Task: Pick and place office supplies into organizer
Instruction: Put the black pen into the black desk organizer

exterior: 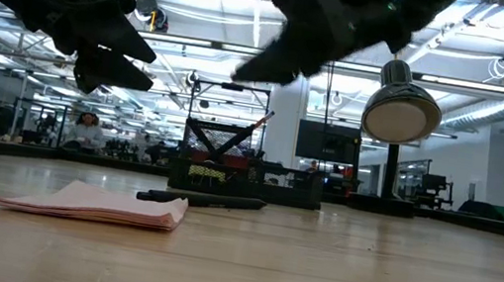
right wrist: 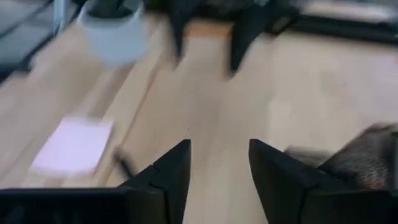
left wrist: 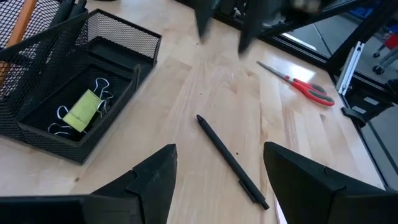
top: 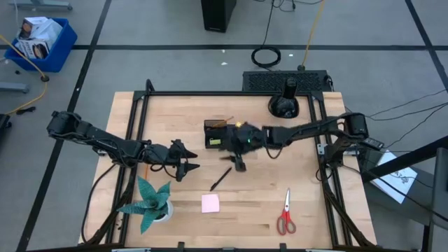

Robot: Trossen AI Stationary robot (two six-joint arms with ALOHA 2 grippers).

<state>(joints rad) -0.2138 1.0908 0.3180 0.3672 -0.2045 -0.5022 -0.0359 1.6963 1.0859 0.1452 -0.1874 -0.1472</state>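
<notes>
The black mesh organizer (top: 215, 133) stands mid-table; the left wrist view shows binder clips and a yellow piece (left wrist: 83, 109) in its low tray and an orange pencil (left wrist: 22, 28) in the taller section. A black pen (top: 220, 178) lies flat in front of it. A pink sticky-note pad (top: 210, 203) and red-handled scissors (top: 285, 213) lie nearer the near edge. My left gripper (top: 194, 159) hovers open left of the pen, which lies ahead of it (left wrist: 219, 149). My right gripper (top: 240, 164) is moving, open and pointing more level than down, just right of the organizer's front and above the table (right wrist: 219, 144).
A teal spiky plant in a white pot (top: 150, 203) stands near the near-left corner, close under my left arm. A black desk lamp (top: 283, 101) stands at the far right. The two grippers face each other over the pen, about a hand's width apart.
</notes>
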